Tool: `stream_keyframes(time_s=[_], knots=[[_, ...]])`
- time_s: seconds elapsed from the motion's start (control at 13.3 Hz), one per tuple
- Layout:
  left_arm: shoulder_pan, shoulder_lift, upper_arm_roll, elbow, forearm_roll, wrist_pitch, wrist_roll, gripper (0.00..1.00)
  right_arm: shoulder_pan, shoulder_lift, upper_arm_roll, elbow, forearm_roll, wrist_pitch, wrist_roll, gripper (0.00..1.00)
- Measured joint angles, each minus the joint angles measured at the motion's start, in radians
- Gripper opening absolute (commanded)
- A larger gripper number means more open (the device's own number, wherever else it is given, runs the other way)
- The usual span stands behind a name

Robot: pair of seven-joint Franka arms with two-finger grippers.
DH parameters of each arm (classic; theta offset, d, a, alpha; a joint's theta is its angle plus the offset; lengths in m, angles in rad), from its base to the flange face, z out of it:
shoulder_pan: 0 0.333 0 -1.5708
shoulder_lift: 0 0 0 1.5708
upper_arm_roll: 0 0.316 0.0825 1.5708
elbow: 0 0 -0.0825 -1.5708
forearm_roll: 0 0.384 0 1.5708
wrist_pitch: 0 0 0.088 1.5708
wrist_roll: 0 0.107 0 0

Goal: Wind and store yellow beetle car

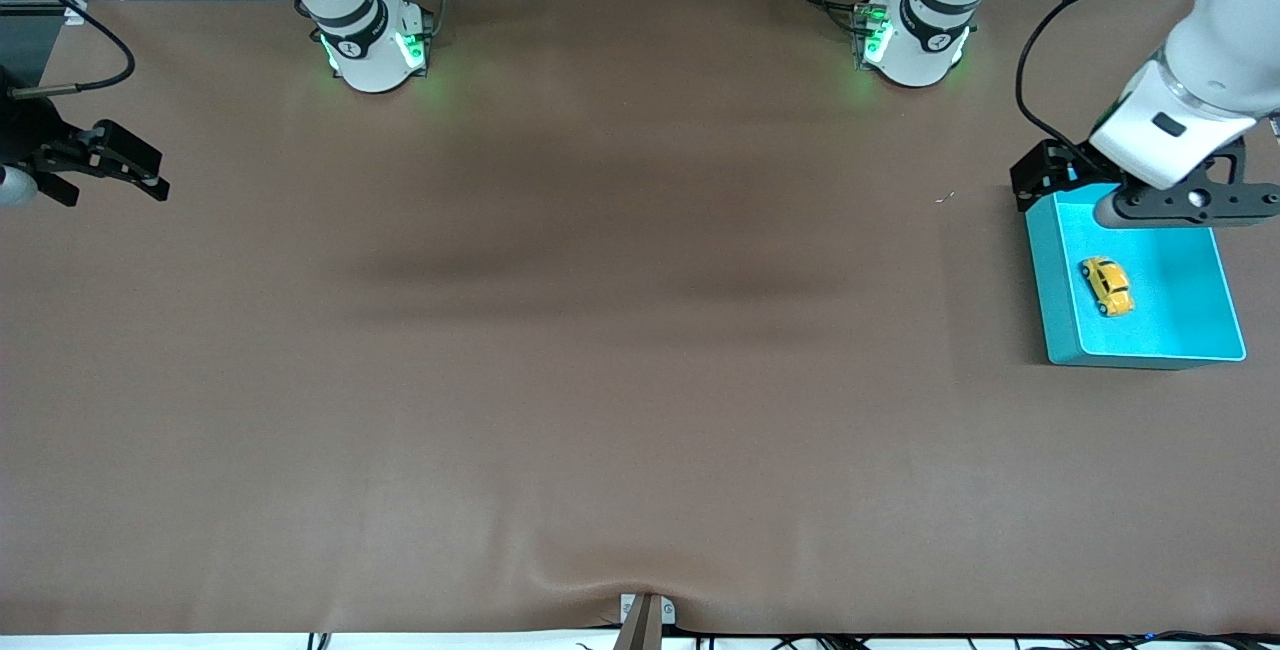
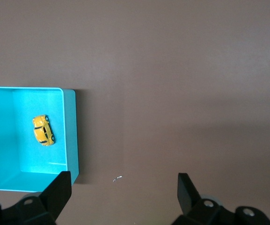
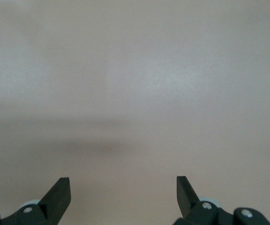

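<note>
The yellow beetle car (image 1: 1106,286) lies inside the teal bin (image 1: 1056,280) at the left arm's end of the table. It also shows in the left wrist view (image 2: 43,130), in the bin (image 2: 72,136). My left gripper (image 1: 1045,180) is open and empty, up in the air over the bin's edge that faces the robots' bases; in its wrist view (image 2: 124,187) the jaws stand wide apart over bare table beside the bin. My right gripper (image 1: 150,175) is open and empty, waiting over the right arm's end of the table (image 3: 123,187).
The brown mat (image 1: 620,330) covers the whole table. A tiny white speck (image 1: 945,197) lies on it beside the bin, toward the middle of the table. The two arm bases (image 1: 375,45) stand along the table's edge farthest from the front camera.
</note>
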Motion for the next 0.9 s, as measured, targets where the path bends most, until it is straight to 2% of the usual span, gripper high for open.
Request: stream_keyframes(time_s=[0.22,0.53,0.9], knots=[[-0.102,-0.016,0.102,0.003,0.000,-0.046,0.002,1.00,0.000,0.000,-0.001,0.000,0.000,0.003,0.000,1.00],[-0.170,-0.025,0.214,0.003,0.000,-0.063,0.025,1.00,0.000,0.003,-0.001,0.000,0.000,0.016,0.000,1.00],[-0.172,-0.031,0.231,0.004,-0.057,-0.079,0.056,1.00,0.000,0.008,-0.001,0.000,0.000,0.017,0.000,1.00]])
